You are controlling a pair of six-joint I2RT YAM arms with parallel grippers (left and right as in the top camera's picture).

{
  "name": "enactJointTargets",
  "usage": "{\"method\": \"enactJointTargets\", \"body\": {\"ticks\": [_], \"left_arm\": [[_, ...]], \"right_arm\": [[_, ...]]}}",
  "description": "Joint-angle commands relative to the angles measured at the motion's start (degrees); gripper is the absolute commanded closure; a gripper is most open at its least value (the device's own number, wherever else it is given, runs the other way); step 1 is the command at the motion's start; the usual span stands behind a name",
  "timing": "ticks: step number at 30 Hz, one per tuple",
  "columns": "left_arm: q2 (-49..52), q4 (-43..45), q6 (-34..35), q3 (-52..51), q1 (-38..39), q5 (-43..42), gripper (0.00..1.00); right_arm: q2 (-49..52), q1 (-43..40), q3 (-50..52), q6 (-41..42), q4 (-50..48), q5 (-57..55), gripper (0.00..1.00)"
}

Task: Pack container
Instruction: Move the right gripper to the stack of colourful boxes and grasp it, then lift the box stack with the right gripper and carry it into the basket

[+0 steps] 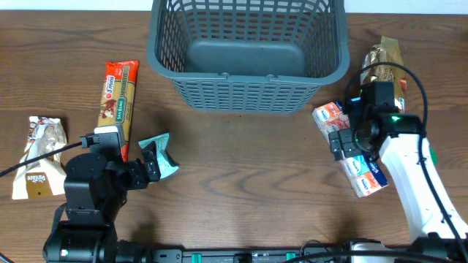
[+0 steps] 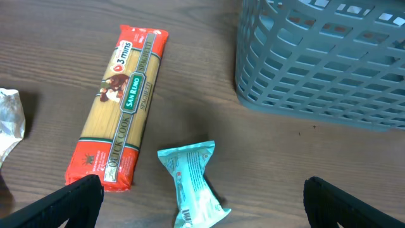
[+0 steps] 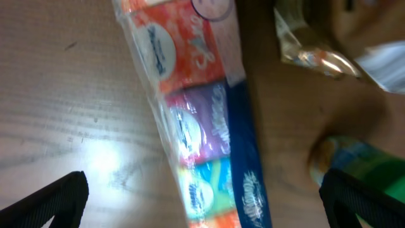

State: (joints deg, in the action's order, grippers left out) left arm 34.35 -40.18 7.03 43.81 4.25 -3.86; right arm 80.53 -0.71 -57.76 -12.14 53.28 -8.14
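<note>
Centrally, the container (image 1: 245,95) is set at the counter's far edge. The left gripper (image 2: 205,193) is held wide open over a teal packet (image 2: 188,166), the right gripper (image 3: 202,190) likewise over a tissue multipack (image 3: 190,126); nothing is gripped.

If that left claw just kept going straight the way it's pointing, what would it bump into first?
Most likely the container, ahead of the open left gripper; the spaghetti pack sits off to the side. Exact depth is unclear.

spaghetti pack (image 1: 118,98), teal packet (image 1: 162,153) and white bag (image 1: 40,157) lie left on the table (image 1: 241,168), tissue pack (image 3: 196,126) right.
</note>
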Motion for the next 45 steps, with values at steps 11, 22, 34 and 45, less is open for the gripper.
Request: {"method": "enactJointTargets", "body": {"ticks": [11,22,34,45], "left_arm": [[-0.02,-0.11,-0.94,1.16,0.17,0.74,0.02],[0.00,-0.11,-0.94,1.16,0.17,0.74,0.02],[0.00,-0.11,-0.96,1.16,0.17,0.74,0.02],[0.00,-0.13,-0.96,1.16,0.17,0.74,0.02]], "right_arm": [[16.61,-0.50,2.38,-1.20,-10.97,4.26,0.01],[24.68,-0.52,2.38,-1.20,-16.46,6.97,0.01],[24.85,-0.50,2.38,0.55,-17.27,6.93,0.38],[24.68,-0.50,2.36,3.76,-16.85,6.95,0.99]]}}
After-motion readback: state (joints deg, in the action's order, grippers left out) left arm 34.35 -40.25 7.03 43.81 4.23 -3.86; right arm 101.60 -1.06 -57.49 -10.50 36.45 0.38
